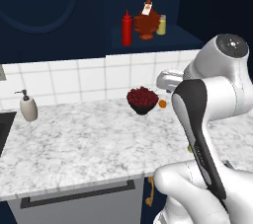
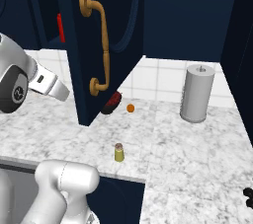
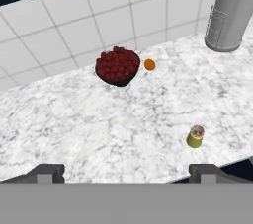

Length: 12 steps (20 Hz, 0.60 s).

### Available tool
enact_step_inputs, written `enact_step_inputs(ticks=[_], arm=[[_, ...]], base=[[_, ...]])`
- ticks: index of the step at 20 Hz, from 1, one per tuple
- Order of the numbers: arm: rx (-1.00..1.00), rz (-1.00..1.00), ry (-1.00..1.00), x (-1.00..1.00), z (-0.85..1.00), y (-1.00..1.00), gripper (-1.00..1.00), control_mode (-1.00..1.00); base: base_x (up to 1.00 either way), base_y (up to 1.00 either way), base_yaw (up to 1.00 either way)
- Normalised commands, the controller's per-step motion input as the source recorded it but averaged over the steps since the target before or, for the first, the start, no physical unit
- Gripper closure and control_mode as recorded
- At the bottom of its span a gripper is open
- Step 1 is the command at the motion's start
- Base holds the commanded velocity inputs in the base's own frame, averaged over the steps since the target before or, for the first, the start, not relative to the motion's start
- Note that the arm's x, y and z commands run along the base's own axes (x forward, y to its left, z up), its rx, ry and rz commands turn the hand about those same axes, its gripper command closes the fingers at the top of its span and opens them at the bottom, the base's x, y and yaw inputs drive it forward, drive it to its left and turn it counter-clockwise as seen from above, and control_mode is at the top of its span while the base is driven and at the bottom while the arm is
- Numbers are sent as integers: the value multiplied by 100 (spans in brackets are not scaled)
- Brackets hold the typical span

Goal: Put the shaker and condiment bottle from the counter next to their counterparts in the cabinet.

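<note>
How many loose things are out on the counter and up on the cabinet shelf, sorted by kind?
Shakers: 2, one on the counter, one on the shelf
Bottles: 2, red bottle, brown bottle
Soap dispenser: 1
Bowl of red fruit: 1
Orange: 1
Grey canister: 1
Total: 8

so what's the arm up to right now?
Midway through stocking the cabinet. The red condiment bottle already stands on the shelf beside the brown bottle and pale shaker. The olive shaker is upright on the counter near its front edge, untouched. The tool is open and empty, above the counter looking down at it. A bowl of red fruit and a grey canister sit further back.
</note>
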Motion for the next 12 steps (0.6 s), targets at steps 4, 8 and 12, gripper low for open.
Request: enact_step_inputs(ticks=[4, 8, 12], arm=[[0, 0, 0, -15, -13, -2, -100, -100], [0, 0, 0, -96, -77, -21, -100, -100], [0, -1, 0, -100, -98, -39, -100, -100]], base=[[0, 0, 0], [0, 0, 0], [0, 0, 0]])
